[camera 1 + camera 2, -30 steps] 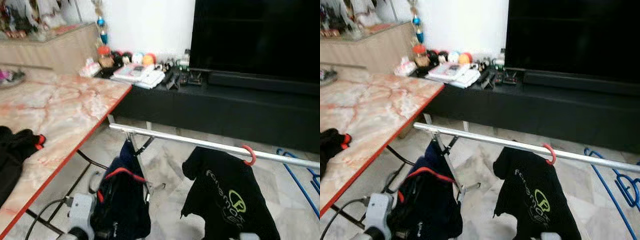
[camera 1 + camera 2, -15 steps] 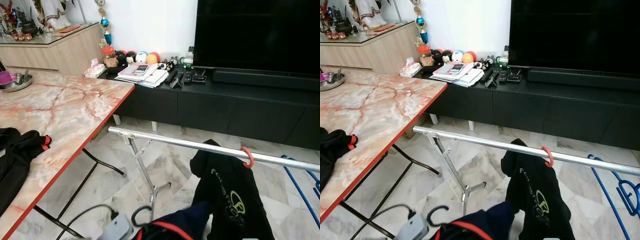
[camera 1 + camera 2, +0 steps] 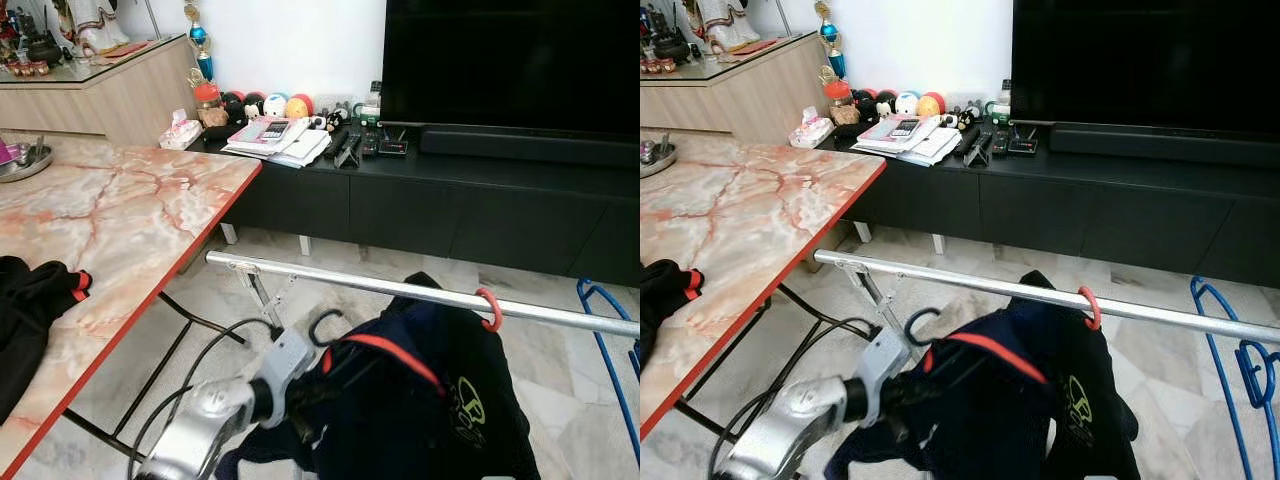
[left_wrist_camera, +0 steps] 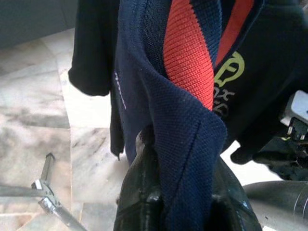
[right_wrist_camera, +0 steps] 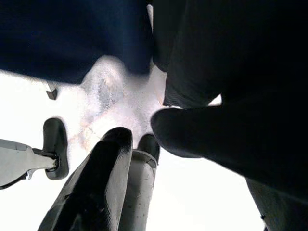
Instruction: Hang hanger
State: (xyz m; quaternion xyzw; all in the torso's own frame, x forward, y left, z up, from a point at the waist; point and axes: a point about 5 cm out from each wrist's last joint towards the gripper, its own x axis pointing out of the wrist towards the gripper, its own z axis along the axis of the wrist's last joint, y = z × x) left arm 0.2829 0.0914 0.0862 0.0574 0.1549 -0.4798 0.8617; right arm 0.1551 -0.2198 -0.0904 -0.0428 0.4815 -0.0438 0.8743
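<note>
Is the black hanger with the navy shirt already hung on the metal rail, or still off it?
Off it. The black hook sits below the rail, carried by the left gripper.

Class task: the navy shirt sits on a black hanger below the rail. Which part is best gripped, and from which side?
Grip the collar at the hanger neck, from the robot's left, as the left tool does. This leaves the black hook free, open toward the rail.

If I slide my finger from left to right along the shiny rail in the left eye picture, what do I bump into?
Red plastic hanger hook holding the black T-shirt with green print on the silver metal rail → blue plastic hangers.
</note>
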